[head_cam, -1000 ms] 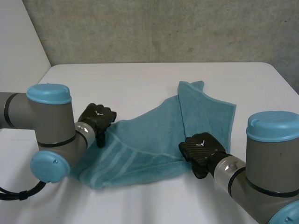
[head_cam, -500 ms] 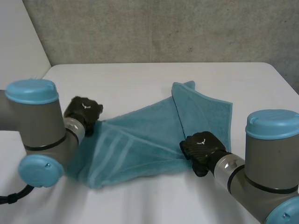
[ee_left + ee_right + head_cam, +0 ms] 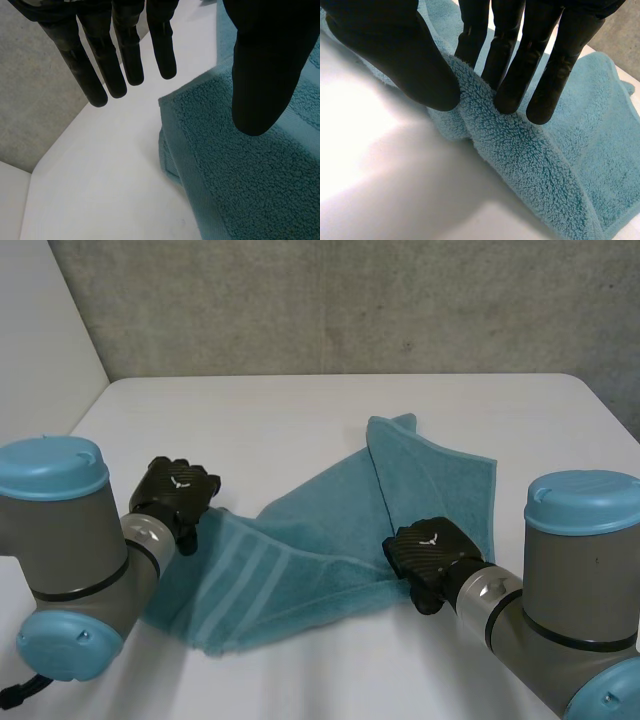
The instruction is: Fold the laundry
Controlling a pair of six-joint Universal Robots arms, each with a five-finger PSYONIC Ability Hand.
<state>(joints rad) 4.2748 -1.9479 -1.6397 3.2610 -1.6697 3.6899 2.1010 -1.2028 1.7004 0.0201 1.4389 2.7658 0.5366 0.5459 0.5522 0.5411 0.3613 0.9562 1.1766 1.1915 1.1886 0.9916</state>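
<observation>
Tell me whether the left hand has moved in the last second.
Yes. The left hand has shifted toward the left edge of the table, away from the right hand.

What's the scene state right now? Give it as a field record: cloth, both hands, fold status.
cloth: one teal towel, rumpled, with a flap folded along a crease on its far side
surface: white table
left hand: open, fingers straight, thumb apart, over a towel corner, not gripping it; contact unclear
right hand: thumb and fingers pinch a raised ridge of towel at the edge nearest the robot
fold status: not finished, no neat fold yet
</observation>
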